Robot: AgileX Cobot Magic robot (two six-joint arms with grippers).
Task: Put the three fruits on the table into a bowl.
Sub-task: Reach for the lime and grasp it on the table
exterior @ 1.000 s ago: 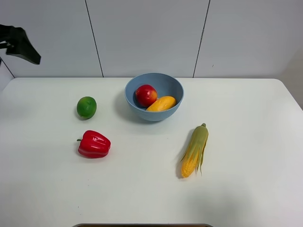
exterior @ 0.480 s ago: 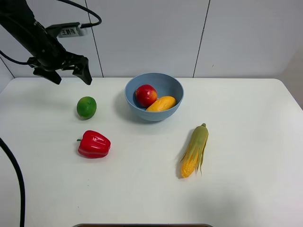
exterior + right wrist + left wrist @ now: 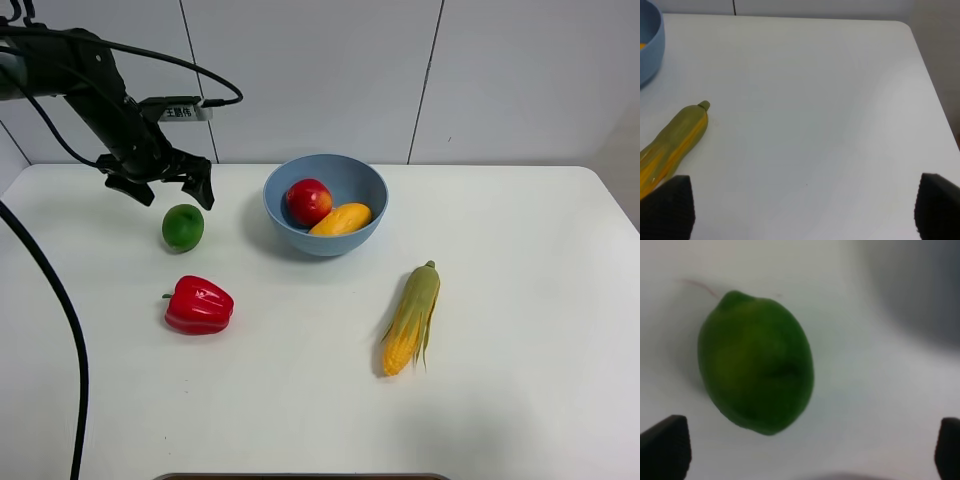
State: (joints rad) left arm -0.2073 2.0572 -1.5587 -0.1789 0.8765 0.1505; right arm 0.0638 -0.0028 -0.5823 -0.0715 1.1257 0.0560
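Note:
The green lime (image 3: 183, 227) lies on the white table (image 3: 520, 380), left of the light-blue bowl (image 3: 325, 239). The red apple-like fruit (image 3: 308, 201) and the yellow-orange mango (image 3: 340, 219) lie inside the bowl. My left gripper (image 3: 168, 190) is open and hangs just above and behind the lime, its fingers apart. In the left wrist view the lime (image 3: 756, 367) fills the middle, between the two fingertips (image 3: 665, 447). My right gripper (image 3: 802, 207) is open over bare table; its arm is out of the exterior view.
A red bell pepper (image 3: 199, 306) lies in front of the lime. A corn cob in green husk (image 3: 411, 320) lies right of centre; it also shows in the right wrist view (image 3: 671, 145). The bowl's rim (image 3: 650, 50) shows in the right wrist view too.
My left arm has come in from the far left and moved down and right, until the open gripper is just above the lime. Nothing on the table has moved.

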